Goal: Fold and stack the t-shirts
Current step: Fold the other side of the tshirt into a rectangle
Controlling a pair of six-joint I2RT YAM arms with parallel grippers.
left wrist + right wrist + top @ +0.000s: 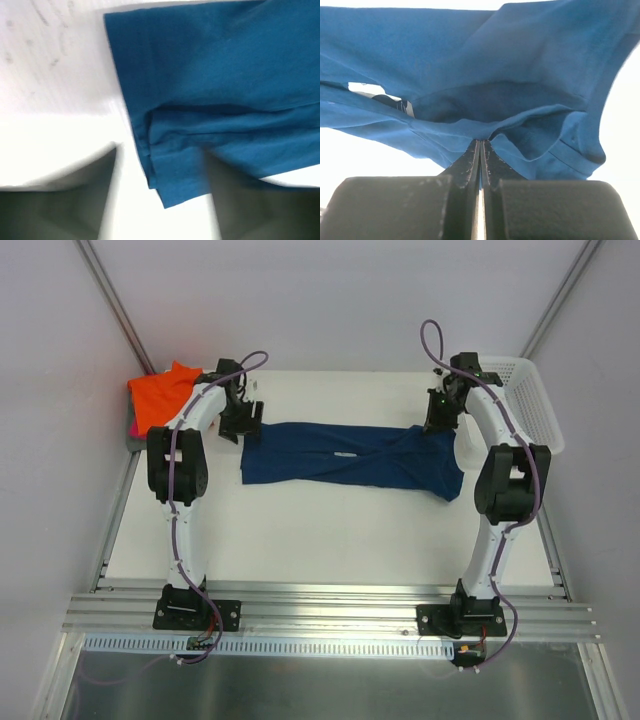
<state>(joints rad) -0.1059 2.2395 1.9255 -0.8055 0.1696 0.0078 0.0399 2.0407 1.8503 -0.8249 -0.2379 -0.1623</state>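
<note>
The navy blue t-shirt (350, 460) lies stretched sideways across the back of the white table, folded into a long band. My left gripper (242, 425) hovers over its left end. In the left wrist view the jaws stand apart with the shirt's corner (175, 180) lying loose on the table between the blurred fingers (75, 200). My right gripper (440, 420) is at the shirt's right end. Seen from the right wrist, that gripper (480, 142) is shut on a pinch of the blue cloth (470, 65), which bunches up around the fingertips.
A folded orange t-shirt (165, 392) tops a small stack at the back left corner, with pink and grey edges (131, 432) below it. A white lattice basket (525, 400) stands at the back right, close behind the right arm.
</note>
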